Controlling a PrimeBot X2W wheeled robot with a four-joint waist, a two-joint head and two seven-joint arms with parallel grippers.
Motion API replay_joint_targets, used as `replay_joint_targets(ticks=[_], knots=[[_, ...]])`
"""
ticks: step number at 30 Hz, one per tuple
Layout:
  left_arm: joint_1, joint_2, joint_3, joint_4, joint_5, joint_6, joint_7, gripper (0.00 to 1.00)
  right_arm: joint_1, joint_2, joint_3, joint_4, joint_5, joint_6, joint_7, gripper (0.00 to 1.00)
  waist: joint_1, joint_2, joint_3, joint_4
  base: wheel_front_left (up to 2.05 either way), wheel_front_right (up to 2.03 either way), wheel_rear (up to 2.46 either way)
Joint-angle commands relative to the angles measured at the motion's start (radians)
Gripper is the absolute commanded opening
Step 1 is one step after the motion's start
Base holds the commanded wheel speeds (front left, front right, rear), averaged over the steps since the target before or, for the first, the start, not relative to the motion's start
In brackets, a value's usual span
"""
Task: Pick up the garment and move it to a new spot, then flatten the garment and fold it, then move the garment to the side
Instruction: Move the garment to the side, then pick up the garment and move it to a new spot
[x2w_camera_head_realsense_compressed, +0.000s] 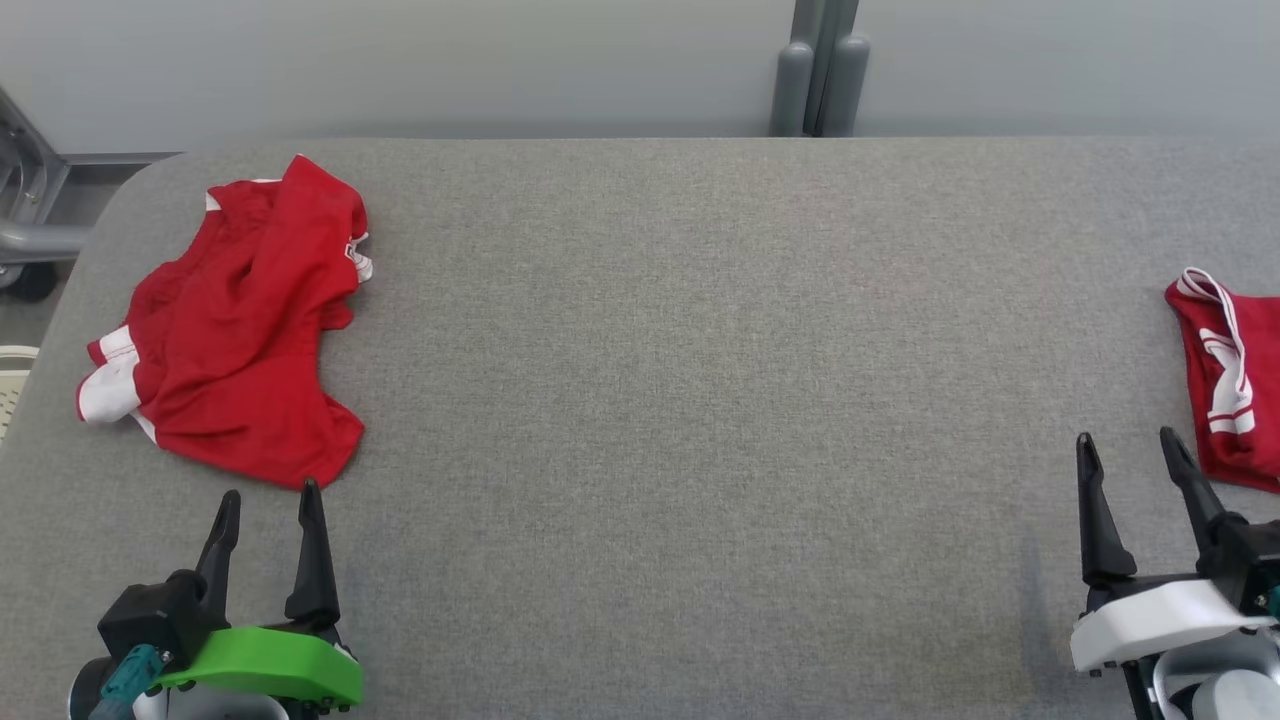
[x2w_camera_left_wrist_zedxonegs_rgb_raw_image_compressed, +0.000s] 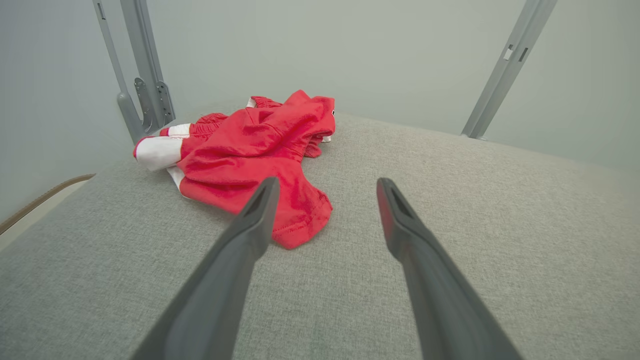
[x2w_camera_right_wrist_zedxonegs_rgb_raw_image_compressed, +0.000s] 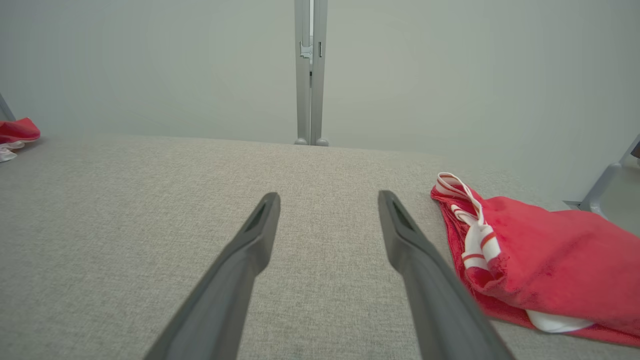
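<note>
A crumpled red garment (x2w_camera_head_realsense_compressed: 240, 320) with white trim lies at the far left of the grey table (x2w_camera_head_realsense_compressed: 700, 400); in the left wrist view the garment (x2w_camera_left_wrist_zedxonegs_rgb_raw_image_compressed: 250, 155) sits just beyond the fingertips. My left gripper (x2w_camera_head_realsense_compressed: 270, 510) stands open at the lower left, its fingers close to the garment's near hem, nothing between them. My right gripper (x2w_camera_head_realsense_compressed: 1130, 455) stands open at the lower right, empty. In the wrist views the left gripper (x2w_camera_left_wrist_zedxonegs_rgb_raw_image_compressed: 325, 187) and right gripper (x2w_camera_right_wrist_zedxonegs_rgb_raw_image_compressed: 327, 200) hover over bare cloth.
A second red piece with white stripes (x2w_camera_head_realsense_compressed: 1235, 375) (x2w_camera_right_wrist_zedxonegs_rgb_raw_image_compressed: 530, 250) lies folded at the table's right edge, beside my right fingers. A grey post (x2w_camera_head_realsense_compressed: 820, 70) stands behind the table. A metal frame (x2w_camera_head_realsense_compressed: 30, 200) is off the far left corner.
</note>
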Motion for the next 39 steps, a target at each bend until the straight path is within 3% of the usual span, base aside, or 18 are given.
replay_joint_targets(ticks=[1, 7, 15, 20, 32, 39], knots=[[0.010, -0.007, 0.009, 0.001, 0.013, -0.012, -0.003, 1.00, 0.020, 0.012, -0.007, -0.007, -0.009, -0.001, -0.003, 1.00, 0.0001, 0.0000, -0.015, 0.017, 0.00, 0.00, 0.00], [0.028, -0.046, 0.065, 0.014, 0.055, -0.070, -0.003, 1.00, 0.079, 0.061, -0.019, -0.023, -0.025, -0.001, -0.003, 1.00, 0.0001, 0.0000, -0.034, -0.003, 0.00, 0.00, 0.00], [0.042, -0.078, 0.112, 0.022, 0.092, -0.106, -0.003, 1.00, 0.094, 0.071, -0.022, -0.028, -0.041, -0.001, -0.003, 1.00, 0.0001, 0.0000, -0.062, 0.004, 0.00, 0.00, 0.00], [0.044, -0.096, 0.131, 0.021, 0.110, -0.118, -0.003, 1.00, 0.104, 0.066, -0.003, -0.034, -0.041, -0.001, -0.003, 1.00, 0.0001, 0.0000, -0.081, 0.088, 0.00, 0.00, 0.00], [0.128, -0.107, 0.199, 0.006, 0.133, -0.113, -0.003, 1.00, 0.074, 0.057, 0.085, -0.008, -0.022, -0.001, -0.003, 1.00, 0.0001, 0.0000, -0.145, 0.383, 0.00, 0.00, 0.00], [0.134, -0.119, 0.220, -0.018, 0.131, -0.120, -0.003, 1.00, 0.041, 0.044, 0.130, 0.007, -0.013, -0.001, -0.003, 1.00, 0.0001, 0.0000, -0.137, 0.411, 0.00, 0.00, 0.00]])
